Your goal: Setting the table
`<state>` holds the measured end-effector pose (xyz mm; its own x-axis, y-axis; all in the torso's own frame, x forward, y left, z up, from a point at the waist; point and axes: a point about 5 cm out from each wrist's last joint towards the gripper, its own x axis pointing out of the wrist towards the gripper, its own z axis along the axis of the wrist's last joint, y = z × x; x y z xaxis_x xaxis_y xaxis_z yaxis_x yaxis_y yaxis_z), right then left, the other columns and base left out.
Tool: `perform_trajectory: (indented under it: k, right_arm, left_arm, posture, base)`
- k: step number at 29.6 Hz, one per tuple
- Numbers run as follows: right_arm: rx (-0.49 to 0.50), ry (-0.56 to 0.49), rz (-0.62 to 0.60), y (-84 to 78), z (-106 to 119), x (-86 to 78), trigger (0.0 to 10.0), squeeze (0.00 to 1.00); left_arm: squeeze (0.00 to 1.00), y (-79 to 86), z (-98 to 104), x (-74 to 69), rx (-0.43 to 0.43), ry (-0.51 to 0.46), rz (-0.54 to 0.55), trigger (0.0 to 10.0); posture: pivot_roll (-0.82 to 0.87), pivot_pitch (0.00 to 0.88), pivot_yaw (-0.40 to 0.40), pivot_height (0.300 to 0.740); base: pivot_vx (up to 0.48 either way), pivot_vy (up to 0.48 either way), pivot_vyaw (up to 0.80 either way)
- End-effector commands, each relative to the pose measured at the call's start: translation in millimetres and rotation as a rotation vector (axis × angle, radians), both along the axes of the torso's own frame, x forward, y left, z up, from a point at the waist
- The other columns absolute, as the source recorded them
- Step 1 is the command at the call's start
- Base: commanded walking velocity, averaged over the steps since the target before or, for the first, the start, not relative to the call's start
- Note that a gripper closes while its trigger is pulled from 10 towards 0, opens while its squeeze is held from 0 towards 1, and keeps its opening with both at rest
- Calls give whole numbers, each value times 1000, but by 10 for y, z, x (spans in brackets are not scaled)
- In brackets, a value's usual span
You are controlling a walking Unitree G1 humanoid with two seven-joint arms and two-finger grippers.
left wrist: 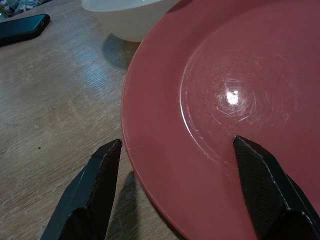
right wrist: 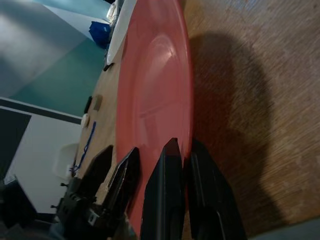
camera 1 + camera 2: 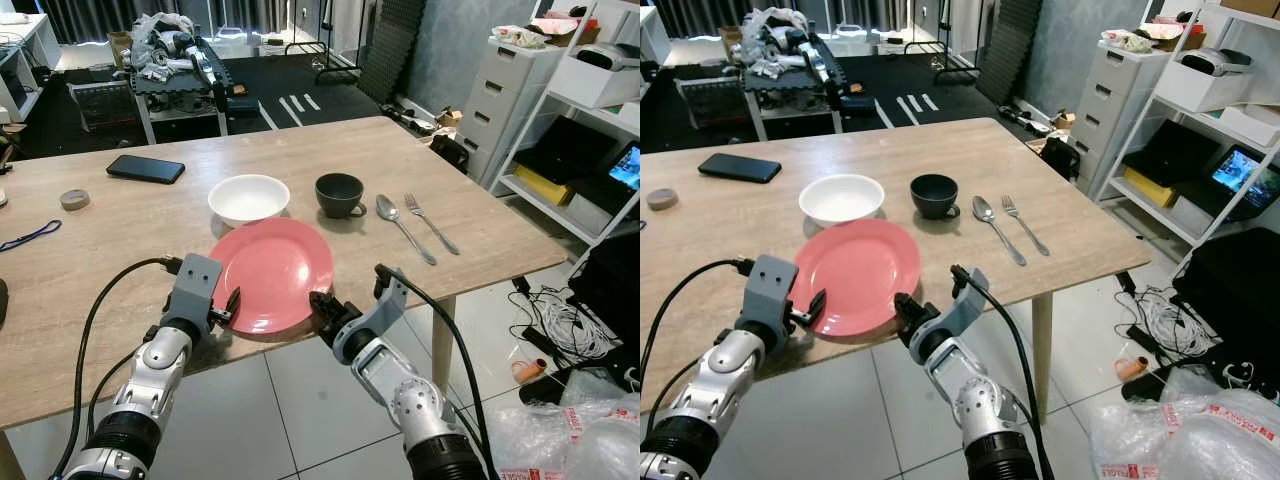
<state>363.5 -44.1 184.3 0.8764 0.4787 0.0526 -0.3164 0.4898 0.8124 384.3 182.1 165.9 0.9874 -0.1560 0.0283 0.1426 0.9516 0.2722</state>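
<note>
While the pink plate point(image 3: 270, 272) lies at the table's point(image 3: 90, 270) near edge, the right end effector point(image 3: 322, 306) is pinched onto its rim and the left end effector point(image 3: 228, 306) straddles the opposite rim, fingers spread. Behind it sit a white bowl point(image 3: 248, 198), cup point(image 3: 339, 194), spoon point(image 3: 403, 226) and fork point(image 3: 430, 221).

Light wood-grain desk point(image 3: 90, 260) on pale legs, standing on glossy white tile floor point(image 3: 300, 400). Dark floor mat point(image 3: 290, 85) with white stripes beyond. White drawer unit point(image 3: 505, 95) and open white shelving point(image 3: 590, 150) at right, grey wall behind. Cables point(image 3: 560, 320) and plastic bags point(image 3: 570, 435) on floor lower right. Cluttered low bench point(image 3: 175, 75) at back.
</note>
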Motion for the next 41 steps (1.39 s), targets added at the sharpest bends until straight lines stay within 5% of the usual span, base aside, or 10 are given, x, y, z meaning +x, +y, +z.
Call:
perform_trajectory:
  k: [1, 9, 12, 17, 21, 23, 26, 35, 36, 41]
  right_arm:
    - [202, 28, 189, 791, 154, -286, 0, 0]
    - [131, -53, 91, 574, 159, -220, 0, 0]
    - [94, -94, 41, 439, 165, -216, 0, 0]
    - [78, -173, -41, 170, 276, -214, 0, 0]
    - [71, -217, -96, -24, 349, -212, 0, 0]
    - [70, -255, -214, -373, 389, -194, 0, 0]
    - [91, -263, -287, -591, 402, -188, 0, 0]
    - [106, -291, -290, -676, 471, -199, 0, 0]
    - [92, -292, -266, -637, 471, -203, 10000, 0]
    - [67, -277, -216, -510, 437, -195, 10000, 0]
  left_arm:
    - [0, 47, -782, -271, 41, 328, 15, 10000]
    - [0, -116, -64, -171, -70, 5, -103, 10000]
    - [0, -185, 471, -248, -142, -165, -185, 10000]
    - [0, -174, 920, -453, -220, -252, -246, 10000]
    - [0, -140, 1014, -542, -262, -261, -244, 10000]
    - [0, -125, 1073, -652, -304, -249, -218, 10000]
    - [0, -88, 1106, -710, -340, -244, -186, 10000]
    - [0, 143, 951, -692, -332, -173, -36, 10000]
    - [0, 151, 888, -646, -284, -148, -28, 10000]
    - [0, 148, 646, -387, -132, -42, -8, 10000]
  posture:
    - [103, 223, 36, 740]
    - [98, 226, 42, 740]
    - [93, 228, 38, 740]
    - [97, 231, 37, 740]
    - [101, 228, 39, 740]
    - [121, 226, 44, 740]
    - [126, 229, 46, 740]
    - [119, 228, 47, 740]
    - [128, 224, 43, 740]
    - [135, 225, 41, 740]
  base:
    - [0, 0, 0]
    - [0, 0, 0]
    - [0, 0, 0]
    - [0, 0, 0]
    - [0, 0, 0]
    - [0, 0, 0]
    - [0, 0, 0]
    - [0, 0, 0]
    - [0, 0, 0]
    - [0, 0, 0]
